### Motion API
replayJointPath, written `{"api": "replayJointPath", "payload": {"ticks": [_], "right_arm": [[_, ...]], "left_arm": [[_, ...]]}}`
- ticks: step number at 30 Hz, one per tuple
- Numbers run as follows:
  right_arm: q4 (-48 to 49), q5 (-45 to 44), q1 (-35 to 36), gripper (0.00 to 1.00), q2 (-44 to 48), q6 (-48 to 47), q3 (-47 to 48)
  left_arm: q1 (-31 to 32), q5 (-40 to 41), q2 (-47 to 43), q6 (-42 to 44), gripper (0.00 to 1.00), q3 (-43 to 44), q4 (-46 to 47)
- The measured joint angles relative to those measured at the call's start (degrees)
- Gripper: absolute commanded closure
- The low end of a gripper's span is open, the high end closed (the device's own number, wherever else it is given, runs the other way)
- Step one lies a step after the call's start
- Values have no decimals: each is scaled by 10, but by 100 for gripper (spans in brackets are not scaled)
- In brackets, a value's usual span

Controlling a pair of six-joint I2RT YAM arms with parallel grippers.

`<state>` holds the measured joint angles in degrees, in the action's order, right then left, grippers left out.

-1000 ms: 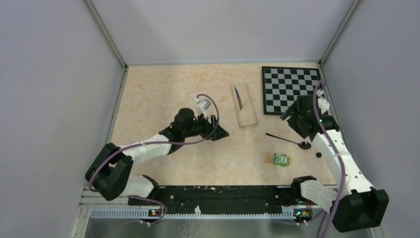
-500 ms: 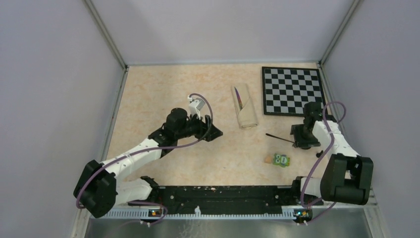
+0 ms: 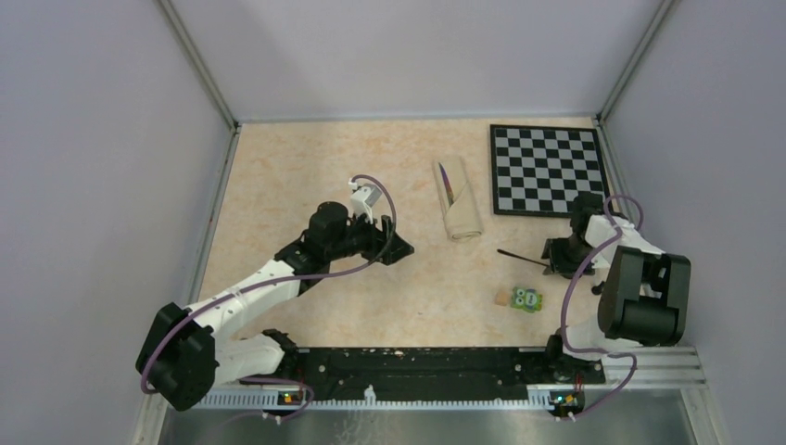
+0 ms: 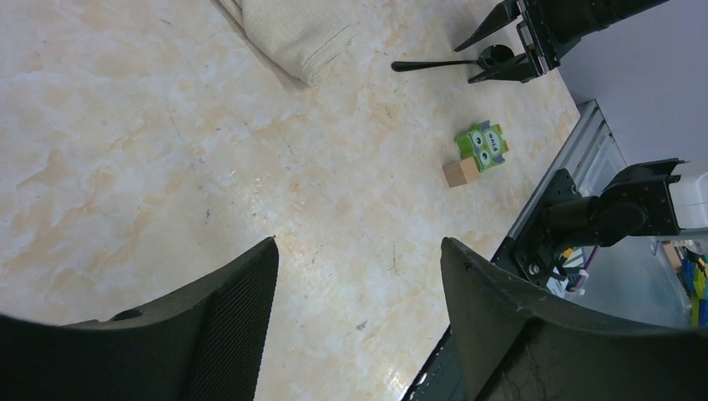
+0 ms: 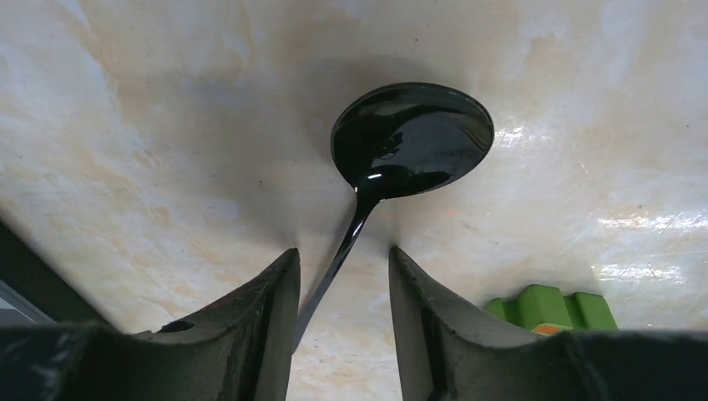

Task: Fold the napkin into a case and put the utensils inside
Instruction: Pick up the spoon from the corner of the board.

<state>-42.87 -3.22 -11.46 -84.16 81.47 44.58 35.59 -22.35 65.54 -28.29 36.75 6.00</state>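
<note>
Since the beige-cream cloth napkin already lies folded into a narrow layered case [image 3: 458, 209] near the middle of the speckled tan worktop [image 3: 306, 176], with a thin purple-tinted piece of cutlery [image 3: 449, 185] showing at its far end, the step in hand looks to be fetching the last utensil. That is a glossy black long-handled spoon [image 5: 409, 138], lying flat on the worktop well to the right of the case, just nearer than the black-and-white chessboard [image 3: 545, 169] and just beyond a small green block with white dots [image 3: 528, 298]. The right hand [image 5: 342, 259] is down over it, fingers astride the handle just behind the bowl, a slice of worktop visible on either side, so it is open around the spoon and not yet pinching. The left hand [image 4: 359, 251] hangs to the left of the case, spread wide and empty above bare worktop. The spoon's long axis runs across the worktop, bowl to the right under the hand and handle tip pointing left toward the case, slanting slightly away. The case runs roughly near to far, so the two lie almost crosswise. I judge the next move needs a firm pinch on that thin handle, a lift, about a quarter turn, and a slide into the mouth, probably with the left hand steadying the cloth.
</note>
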Motion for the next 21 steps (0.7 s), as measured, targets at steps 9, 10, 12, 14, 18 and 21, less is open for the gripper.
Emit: {"api": "replayJointPath", "payload": {"ticks": [9,10,12,14,18,21], "right_arm": [[0,35,-17,100,-20,-13,9],[2,39,-19,100,-21,-15,9],[4,47,-21,100,-21,-21,9],[5,52,-23,100,-21,-31,9],[4,40,-23,100,-2,-66,9],[16,17,-23,100,70,-119,9]], "left_arm": [[0,4,0,0,23,0,0],[0,3,0,0,22,0,0],[0,-1,0,0,22,0,0],[0,-7,0,-1,22,0,1],[0,-26,15,-11,22,0,17],[0,-55,45,-37,23,0,47]]}}
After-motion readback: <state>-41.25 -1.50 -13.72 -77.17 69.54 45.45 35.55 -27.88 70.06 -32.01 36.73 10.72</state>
